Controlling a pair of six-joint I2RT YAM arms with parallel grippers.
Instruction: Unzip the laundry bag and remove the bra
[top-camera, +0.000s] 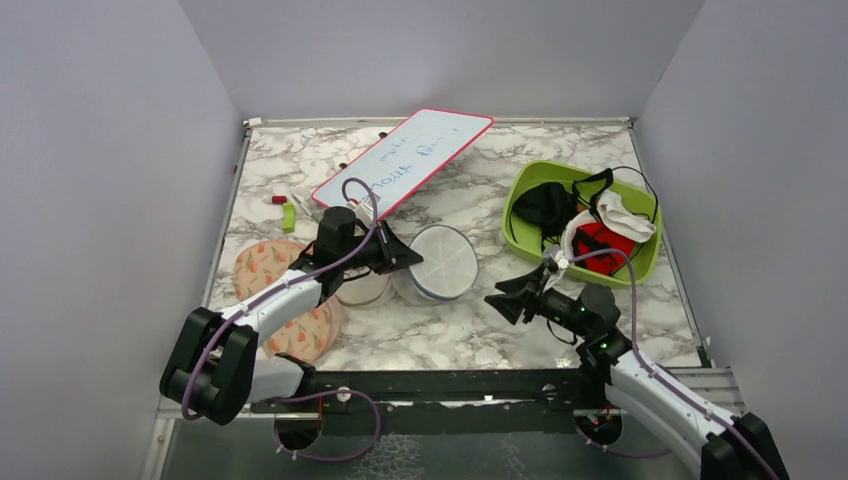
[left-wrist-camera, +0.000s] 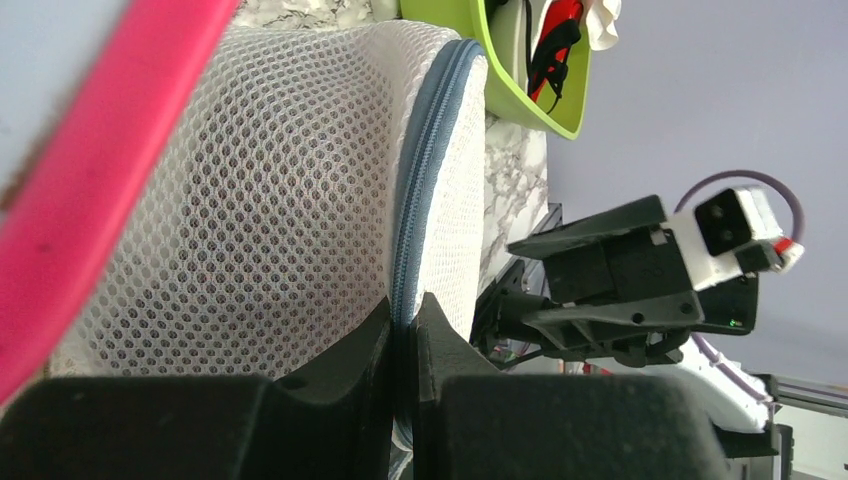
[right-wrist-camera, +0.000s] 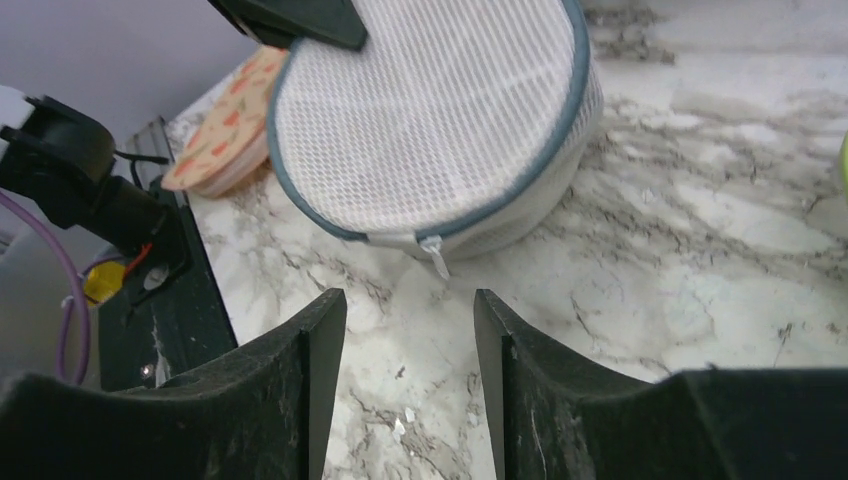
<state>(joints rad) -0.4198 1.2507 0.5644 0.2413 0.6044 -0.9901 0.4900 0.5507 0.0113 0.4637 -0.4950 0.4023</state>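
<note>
Close to the near edge of the worktop (top-camera: 440, 345), the right gripper (right-wrist-camera: 410, 300) hangs part-spread and empty, facing the zip pull (right-wrist-camera: 434, 252). Mid-worktop the laundry bag (top-camera: 443, 262) sits zipped (contents unreadable through the mesh), its zip rim pinched by the closed left gripper (left-wrist-camera: 403, 320). Farther back, by the right edge, the green bin (top-camera: 520, 190) holds black, red and white garments

Clad in white shells with black joint housings on left arm (top-camera: 270, 300) and right arm (top-camera: 665, 392). Wired with a purple cable (right-wrist-camera: 70, 290) along each. Finished matte black at left gripper (left-wrist-camera: 405, 318) and right gripper (right-wrist-camera: 410, 300), with wedge-shaped fingers (right-wrist-camera: 300, 390). Fitted with white camera block (left-wrist-camera: 745, 218), red-tabbed.
</note>
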